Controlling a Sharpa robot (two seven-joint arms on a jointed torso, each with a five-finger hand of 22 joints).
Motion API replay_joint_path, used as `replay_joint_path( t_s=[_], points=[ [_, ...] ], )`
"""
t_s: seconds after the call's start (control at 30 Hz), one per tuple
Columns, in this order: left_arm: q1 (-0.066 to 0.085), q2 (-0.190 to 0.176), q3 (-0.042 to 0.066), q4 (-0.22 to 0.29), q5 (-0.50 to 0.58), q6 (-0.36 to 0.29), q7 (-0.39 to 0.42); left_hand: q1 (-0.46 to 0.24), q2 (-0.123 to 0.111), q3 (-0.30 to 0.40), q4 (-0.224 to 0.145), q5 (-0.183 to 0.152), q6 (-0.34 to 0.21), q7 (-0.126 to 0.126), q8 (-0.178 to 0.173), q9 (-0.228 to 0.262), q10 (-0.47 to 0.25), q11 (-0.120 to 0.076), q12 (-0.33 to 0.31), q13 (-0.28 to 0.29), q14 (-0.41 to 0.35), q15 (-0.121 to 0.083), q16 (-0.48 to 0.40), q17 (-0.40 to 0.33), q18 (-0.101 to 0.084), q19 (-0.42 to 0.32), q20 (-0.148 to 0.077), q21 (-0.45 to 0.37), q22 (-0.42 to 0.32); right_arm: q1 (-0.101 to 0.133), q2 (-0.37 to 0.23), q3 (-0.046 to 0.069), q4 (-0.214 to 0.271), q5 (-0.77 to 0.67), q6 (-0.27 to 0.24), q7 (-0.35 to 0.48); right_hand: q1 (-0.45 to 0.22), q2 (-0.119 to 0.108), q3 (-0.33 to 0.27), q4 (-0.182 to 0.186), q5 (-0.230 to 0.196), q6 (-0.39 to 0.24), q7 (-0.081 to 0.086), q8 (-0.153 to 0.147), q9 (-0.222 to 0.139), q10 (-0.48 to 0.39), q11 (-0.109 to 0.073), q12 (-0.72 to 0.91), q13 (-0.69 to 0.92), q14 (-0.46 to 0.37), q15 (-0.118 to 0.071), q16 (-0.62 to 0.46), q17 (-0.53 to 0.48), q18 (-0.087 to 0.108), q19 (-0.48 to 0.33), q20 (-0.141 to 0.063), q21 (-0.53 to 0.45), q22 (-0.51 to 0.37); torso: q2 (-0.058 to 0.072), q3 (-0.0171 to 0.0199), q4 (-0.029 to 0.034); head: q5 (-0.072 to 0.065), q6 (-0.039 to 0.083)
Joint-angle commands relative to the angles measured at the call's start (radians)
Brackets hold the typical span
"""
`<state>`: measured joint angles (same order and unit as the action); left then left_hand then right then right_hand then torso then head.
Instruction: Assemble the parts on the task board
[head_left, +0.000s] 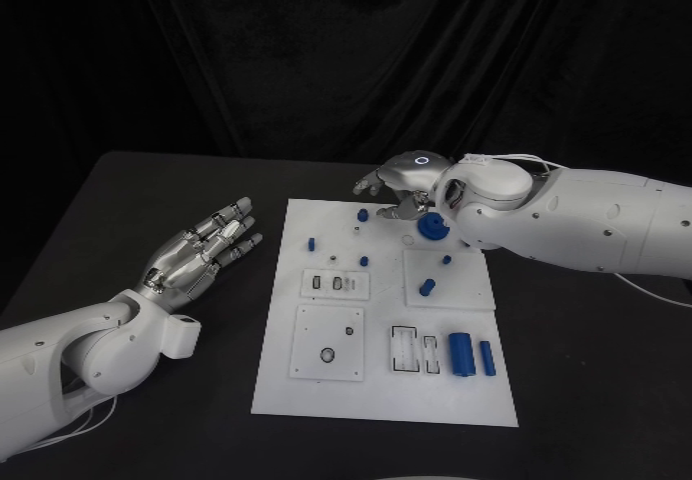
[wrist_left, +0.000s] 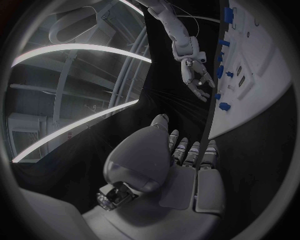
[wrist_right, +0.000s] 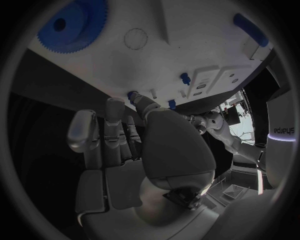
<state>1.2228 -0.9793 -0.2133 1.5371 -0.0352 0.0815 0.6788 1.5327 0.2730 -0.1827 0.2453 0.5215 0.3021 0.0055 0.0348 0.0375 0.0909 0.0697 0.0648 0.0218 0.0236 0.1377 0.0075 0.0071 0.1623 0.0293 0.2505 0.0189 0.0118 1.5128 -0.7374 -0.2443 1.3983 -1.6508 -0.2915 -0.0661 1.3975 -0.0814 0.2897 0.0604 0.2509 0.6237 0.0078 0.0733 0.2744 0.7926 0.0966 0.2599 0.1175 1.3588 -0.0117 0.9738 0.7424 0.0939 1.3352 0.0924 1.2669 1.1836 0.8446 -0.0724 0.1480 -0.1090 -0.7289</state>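
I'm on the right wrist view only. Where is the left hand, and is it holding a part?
Observer: The left hand is off the task board. It is over the black table by the board's left edge, fingers spread, holding nothing.
Operator: And where is my right hand on the board overall?
Observer: The right hand is at the board's far edge, with the blue gear just on its near side.
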Motion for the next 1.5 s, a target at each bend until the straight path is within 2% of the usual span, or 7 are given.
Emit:
replay_joint_path(
  t_s=[0.03, 0.23, 0.3, 0.33, 0.5, 0.83, 1.5],
  points=[
    [0.000, -0.002, 0.001, 0.004, -0.001, 0.008, 0.156, 0.007, -0.001, 0.005, 0.000, 0.006, 0.000, 0.008, 0.005, 0.001, -0.002, 0.004, 0.003, 0.001, 0.000, 0.005, 0.003, 0.001, 0.018, 0.000, 0.005, 0.007, 0.002, 0.018, -0.041, 0.003, 0.049, -0.003, -0.099, 0.005, 0.002, 0.008, -0.006, 0.004, 0.005, 0.058, 0.014, 0.017, 0.006, 0.038, -0.004, 0.038, 0.014, 0.003, -0.008, 0.008, 0.009, 0.001, 0.008, -0.003, 0.009, 0.010, 0.000, 0.0001, -0.0001, 0.003, -0.001],
    [0.000, -0.006, 0.001, 0.008, -0.001, 0.005, 0.155, 0.007, -0.001, 0.005, 0.000, 0.006, 0.000, 0.008, 0.005, 0.001, -0.002, 0.004, 0.003, 0.001, 0.000, 0.005, 0.003, 0.001, 0.018, 0.000, 0.005, 0.007, 0.002, 0.043, -0.158, 0.002, 0.149, -0.003, -0.058, -0.036, 0.007, 0.007, -0.017, 0.017, -0.021, 0.173, 0.060, 0.049, 0.000, 0.180, -0.064, 0.309, 0.185, 0.006, -0.044, 0.003, 0.010, -0.001, 0.013, -0.036, 0.009, 0.024, 0.000, 0.0009, 0.0007, 0.000, -0.002],
    [0.000, -0.007, 0.001, 0.009, -0.001, 0.004, 0.155, 0.007, -0.001, 0.005, -0.001, 0.007, 0.001, 0.009, 0.005, 0.001, -0.001, 0.003, 0.004, 0.001, 0.001, 0.005, 0.004, 0.002, 0.019, 0.000, 0.005, 0.007, 0.002, 0.046, -0.190, 0.000, 0.168, -0.003, -0.034, -0.051, -0.005, 0.009, -0.043, 0.033, -0.054, 0.201, 0.062, 0.050, -0.005, 0.166, -0.087, 0.620, 0.447, 0.004, -0.059, -0.014, -0.005, 0.002, 0.009, -0.047, -0.003, 0.018, -0.001, 0.0010, -0.0007, 0.000, -0.002],
    [0.000, -0.007, 0.001, 0.009, -0.001, 0.004, 0.155, 0.007, -0.001, 0.005, -0.001, 0.007, 0.001, 0.009, 0.005, 0.001, -0.001, 0.003, 0.004, 0.001, 0.001, 0.005, 0.004, 0.002, 0.019, 0.000, 0.005, 0.007, 0.002, 0.046, -0.205, -0.001, 0.176, -0.003, -0.022, -0.060, -0.013, 0.009, -0.054, 0.050, -0.071, 0.204, 0.061, 0.043, -0.009, 0.315, -0.100, 0.960, 0.863, 0.010, -0.057, -0.013, 0.002, 0.002, 0.012, -0.051, -0.007, 0.022, -0.001, 0.0010, -0.0019, 0.000, -0.002],
    [0.000, -0.007, 0.001, 0.010, -0.001, 0.005, 0.155, 0.007, -0.001, 0.005, -0.001, 0.007, 0.001, 0.009, 0.005, 0.001, -0.001, 0.003, 0.004, 0.001, 0.001, 0.005, 0.004, 0.002, 0.019, 0.000, 0.005, 0.007, 0.002, 0.035, -0.260, -0.003, 0.199, -0.003, 0.019, -0.107, -0.077, 0.015, -0.106, 0.112, -0.122, 0.193, 0.057, 0.027, -0.010, 0.748, -0.117, 1.298, 1.423, 0.157, -0.069, 0.401, 0.545, -0.032, 0.097, -0.059, 0.112, 0.164, -0.001, -0.0013, -0.0015, -0.006, -0.002],
    [0.000, -0.006, 0.001, 0.009, -0.001, 0.007, 0.154, 0.007, -0.001, 0.005, -0.001, 0.007, 0.001, 0.009, 0.005, 0.001, -0.001, 0.003, 0.004, 0.001, 0.001, 0.005, 0.004, 0.002, 0.019, 0.000, 0.005, 0.007, 0.002, -0.007, -0.303, -0.004, 0.194, -0.003, 0.038, -0.155, -0.120, 0.019, -0.159, 0.151, -0.117, 0.211, 0.067, 0.008, -0.028, 0.778, -0.111, 1.311, 1.453, 0.207, -0.064, 0.584, 0.809, -0.064, 0.170, -0.057, 0.220, 0.293, 0.001, 0.0007, -0.0004, -0.015, -0.004],
    [0.000, -0.009, 0.001, 0.009, -0.001, 0.009, 0.152, 0.007, -0.002, 0.006, -0.002, 0.007, 0.001, 0.011, 0.005, 0.001, -0.002, 0.002, 0.003, 0.001, 0.001, 0.005, 0.004, 0.002, 0.019, 0.000, 0.006, 0.007, 0.002, -0.034, -0.281, -0.004, 0.168, -0.003, 0.077, -0.165, -0.094, 0.029, -0.157, 0.132, -0.040, 0.190, 0.063, -0.007, -0.046, 0.778, -0.113, 1.311, 1.453, 0.198, -0.064, 0.564, 0.782, -0.059, 0.154, -0.055, 0.207, 0.284, 0.001, 0.0003, 0.0006, -0.017, -0.016]
  ],
)
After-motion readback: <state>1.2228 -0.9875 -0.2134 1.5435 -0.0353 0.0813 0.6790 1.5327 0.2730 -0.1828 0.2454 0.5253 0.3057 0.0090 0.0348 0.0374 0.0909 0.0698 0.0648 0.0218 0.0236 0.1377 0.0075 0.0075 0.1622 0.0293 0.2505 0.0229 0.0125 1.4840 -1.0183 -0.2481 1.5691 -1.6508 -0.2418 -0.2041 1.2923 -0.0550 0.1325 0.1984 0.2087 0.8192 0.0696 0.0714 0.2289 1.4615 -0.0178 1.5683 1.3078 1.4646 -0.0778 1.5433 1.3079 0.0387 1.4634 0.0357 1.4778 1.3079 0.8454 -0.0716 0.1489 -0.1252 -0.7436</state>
